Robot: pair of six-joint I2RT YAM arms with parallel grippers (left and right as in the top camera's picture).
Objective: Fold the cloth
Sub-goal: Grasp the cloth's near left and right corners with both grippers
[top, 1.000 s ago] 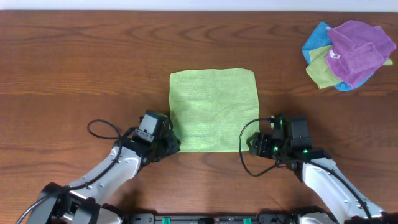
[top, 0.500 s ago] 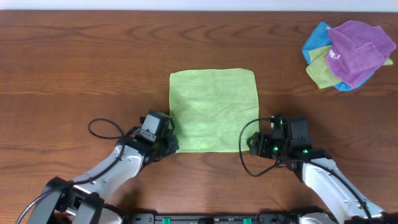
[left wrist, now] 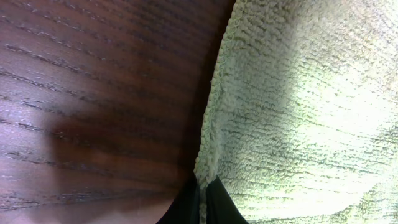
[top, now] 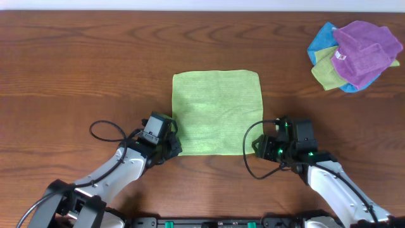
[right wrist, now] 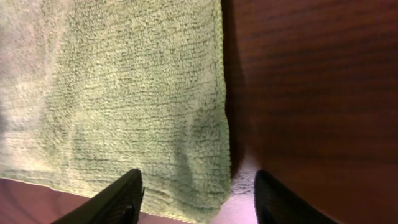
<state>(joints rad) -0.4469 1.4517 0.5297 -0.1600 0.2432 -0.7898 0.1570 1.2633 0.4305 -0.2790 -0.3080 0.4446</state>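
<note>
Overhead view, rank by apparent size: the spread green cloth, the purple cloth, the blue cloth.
1. The green cloth, spread flat, is largest.
2. The purple cloth, crumpled on the pile.
3. The blue cloth is smallest as seen, though it is mostly hidden under the others.

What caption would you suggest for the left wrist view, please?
Left gripper shut on the edge of the lime-green cloth lying on the dark wooden table.

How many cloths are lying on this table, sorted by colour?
Green: 2, the spread cloth and a crumpled green cloth
Purple: 1, the purple cloth
Blue: 1, the blue cloth, mostly hidden under the purple one
Total: 4
</note>
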